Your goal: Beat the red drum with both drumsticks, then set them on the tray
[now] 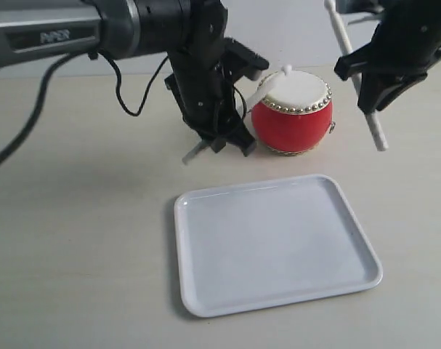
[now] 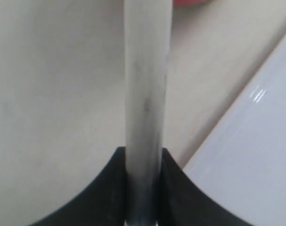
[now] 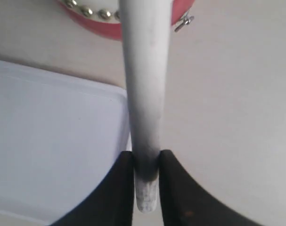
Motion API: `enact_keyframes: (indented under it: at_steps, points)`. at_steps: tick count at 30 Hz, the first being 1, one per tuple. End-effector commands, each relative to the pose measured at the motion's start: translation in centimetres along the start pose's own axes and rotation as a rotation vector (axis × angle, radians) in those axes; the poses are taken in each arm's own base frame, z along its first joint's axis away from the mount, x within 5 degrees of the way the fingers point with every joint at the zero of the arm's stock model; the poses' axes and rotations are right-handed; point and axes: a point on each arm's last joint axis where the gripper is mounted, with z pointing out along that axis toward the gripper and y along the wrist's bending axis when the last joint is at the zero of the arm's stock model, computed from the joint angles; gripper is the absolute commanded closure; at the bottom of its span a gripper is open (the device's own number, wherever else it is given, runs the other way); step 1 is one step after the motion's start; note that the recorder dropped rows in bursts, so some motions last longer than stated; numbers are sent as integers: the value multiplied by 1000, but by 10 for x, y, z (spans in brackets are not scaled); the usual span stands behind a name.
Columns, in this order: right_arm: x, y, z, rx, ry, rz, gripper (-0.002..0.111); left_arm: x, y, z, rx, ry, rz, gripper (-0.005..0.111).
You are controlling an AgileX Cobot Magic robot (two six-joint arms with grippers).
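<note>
Left drumstick [image 1: 268,84]: pinched near its butt by the left gripper [image 1: 224,139], bead tip up at the drum skin.
Right drumstick [image 1: 377,128]: clamped in the right gripper [image 1: 371,86], raised beside the red drum [image 1: 293,116].
Handling: light, stiff, smooth wood that will probably swivel; grip firmly.
Tray [image 1: 278,243]: on the table [image 1: 75,240], before the drum.

The squat, glossy red drum [image 1: 291,123], with cream skin and gold studs, stands upright just beside the left gripper [image 1: 229,138]. This gripper clamps one slim pale wooden drumstick [image 1: 269,82], tilted, its bead tip at the skin's far edge. The right gripper [image 1: 370,91] holds the second drumstick [image 1: 377,131] steeply, apart from the drum. The flat white plastic tray [image 1: 278,247] lies empty, below both grippers.
</note>
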Motion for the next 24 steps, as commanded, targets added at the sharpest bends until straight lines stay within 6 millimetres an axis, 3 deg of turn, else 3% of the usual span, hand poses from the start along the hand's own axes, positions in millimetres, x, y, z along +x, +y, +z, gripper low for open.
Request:
enact_keyframes:
  at_steps: [1,5,9,12,17,21,24]
  points:
    - [10,8,-44,6,-116,0,108,4,-3,37,20,77,7,107]
    - [15,10,-57,12,-149,-8,108,4,-2,34,19,120,7,107]
    - [10,9,-44,-10,-119,-4,108,-1,1,-2,11,92,-5,107]
    - [3,8,-19,-58,-61,-9,108,-4,4,-36,-1,24,-21,107]
    - [2,7,50,-174,111,-16,108,-5,7,-81,-17,-67,-34,107]
    - [2,2,92,-190,220,16,108,-5,7,-92,-18,-88,-39,107]
    - [3,0,105,-195,255,36,108,-4,7,-92,-17,-84,-39,107]
